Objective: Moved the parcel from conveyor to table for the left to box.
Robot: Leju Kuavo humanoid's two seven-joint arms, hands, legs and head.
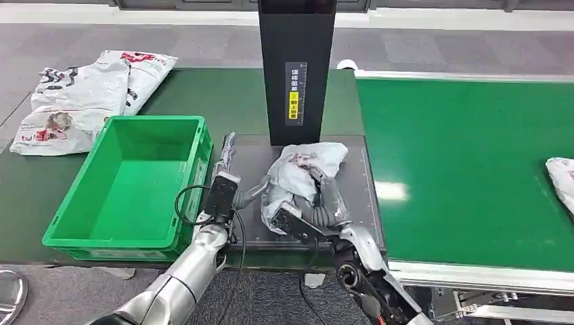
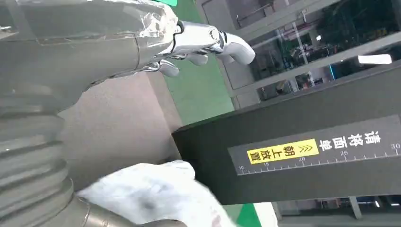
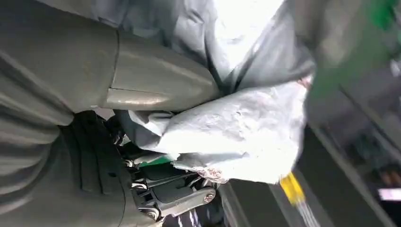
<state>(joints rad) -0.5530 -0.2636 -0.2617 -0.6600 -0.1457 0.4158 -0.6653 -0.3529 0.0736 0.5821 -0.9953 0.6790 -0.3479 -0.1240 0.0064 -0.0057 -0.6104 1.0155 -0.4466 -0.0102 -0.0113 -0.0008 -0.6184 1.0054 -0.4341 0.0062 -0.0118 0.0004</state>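
Table (image 1: 352, 203): parcel (image 1: 301, 169) within right-hand fingers (image 1: 323, 193)

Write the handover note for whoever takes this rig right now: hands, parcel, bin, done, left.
Right hand: grips the grey parcel, which lies on the dark plate in front of the black post.
Left hand: holds nothing, fingers extended, between the green bin and the parcel.
Done: parcel is off the conveyor and on the table.
Left: right hand lets go; left hand puts the parcel in the bin, which looks empty. Another parcel waits on the conveyor.
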